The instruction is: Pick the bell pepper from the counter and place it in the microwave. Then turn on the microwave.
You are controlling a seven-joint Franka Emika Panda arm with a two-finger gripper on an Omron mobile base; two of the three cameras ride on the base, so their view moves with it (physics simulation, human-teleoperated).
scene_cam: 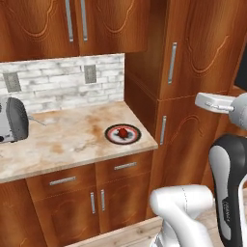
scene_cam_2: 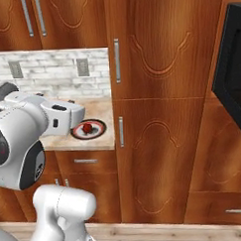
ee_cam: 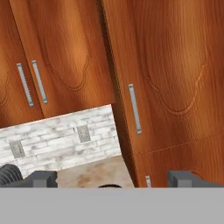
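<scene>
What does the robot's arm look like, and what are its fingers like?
The arm is smooth, rounded and glossy white, built from fat tube-shaped segments. Its joints are dark: a black, oval-shaped band wraps one segment, with small writing on it too small to read. The hand is a boxy white block. The fingertips are small, square and dark grey. No cables show.

Kitchen: wooden cabinets (scene_cam: 193,62), stone counter (scene_cam: 67,144)

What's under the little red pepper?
The bell pepper sits on a round plate with a black rim and a red ring inside it, and the plate rests on the counter near its right end. The middle of the plate is hidden beneath the pepper.
</scene>
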